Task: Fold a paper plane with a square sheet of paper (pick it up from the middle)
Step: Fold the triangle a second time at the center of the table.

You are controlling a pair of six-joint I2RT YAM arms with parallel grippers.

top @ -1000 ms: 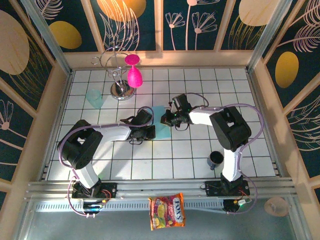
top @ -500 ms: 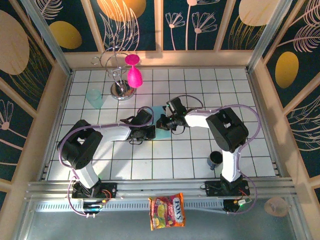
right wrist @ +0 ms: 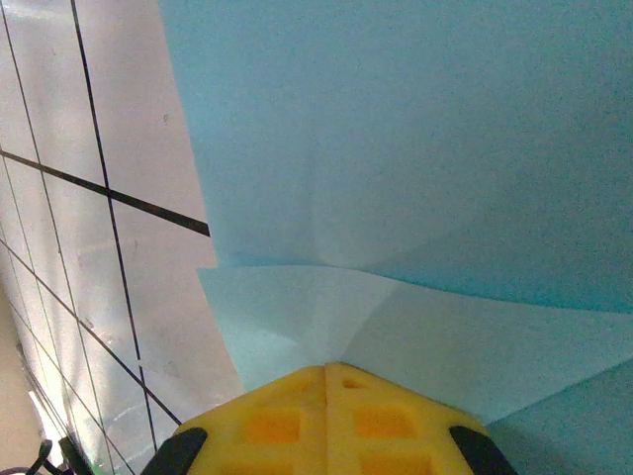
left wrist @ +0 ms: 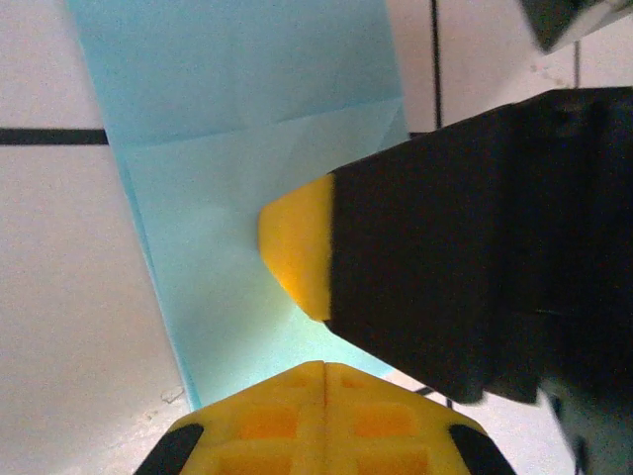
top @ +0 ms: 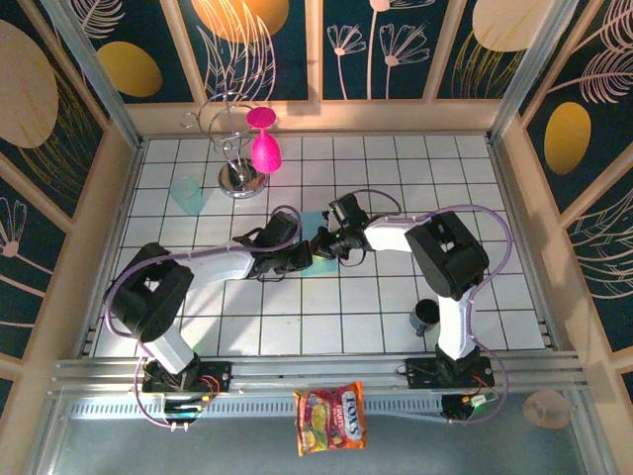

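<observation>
The light-blue sheet of paper (left wrist: 237,119) lies creased and folded on the white grid table (top: 376,297), mostly covered by both grippers in the top view. My left gripper (top: 300,257) is shut, and in the left wrist view its tip (left wrist: 324,368) is raised above the paper's near edge. My right gripper (top: 322,244) is also shut. Its yellow tip (left wrist: 295,247) presses on the sheet just ahead of the left one. In the right wrist view the right gripper (right wrist: 326,368) touches a folded flap (right wrist: 415,336) where creases meet, with a shaded layer of paper (right wrist: 396,148) beyond.
A wire rack (top: 240,178) with one pink goblet (top: 264,150) stands at the back left, beside a pale-teal cup (top: 186,195). A dark cup (top: 427,315) sits near the right arm's base. A snack bag (top: 331,418) lies off the table's front edge.
The right gripper has slid left until it meets the left gripper over the paper. The left arm has shifted slightly toward it. Less of the sheet now shows from above.
</observation>
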